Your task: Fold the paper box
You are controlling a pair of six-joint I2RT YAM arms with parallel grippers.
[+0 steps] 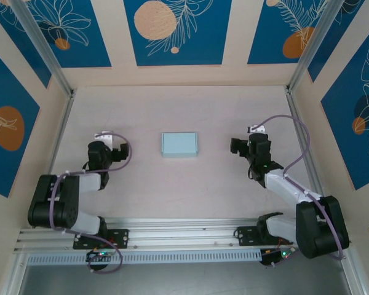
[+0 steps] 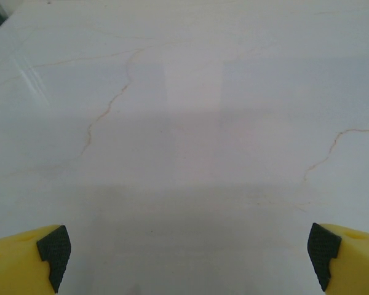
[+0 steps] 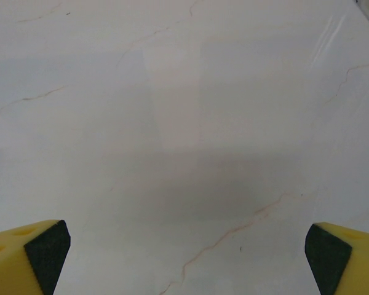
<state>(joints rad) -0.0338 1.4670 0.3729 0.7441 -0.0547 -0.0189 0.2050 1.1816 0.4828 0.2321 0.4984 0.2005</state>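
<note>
- Gripper pair, top view: left gripper (image 1: 104, 136) and right gripper (image 1: 256, 130) flank the paper box (image 1: 179, 144), both well apart from it. It lies shut on the bench (image 1: 203, 184), contents hidden.
- Left wrist: I read the jaws wide, holding nothing.
- Right wrist: likewise wide, unladen. I judge the card light and easily creased, so grip opposite side walls.
</note>
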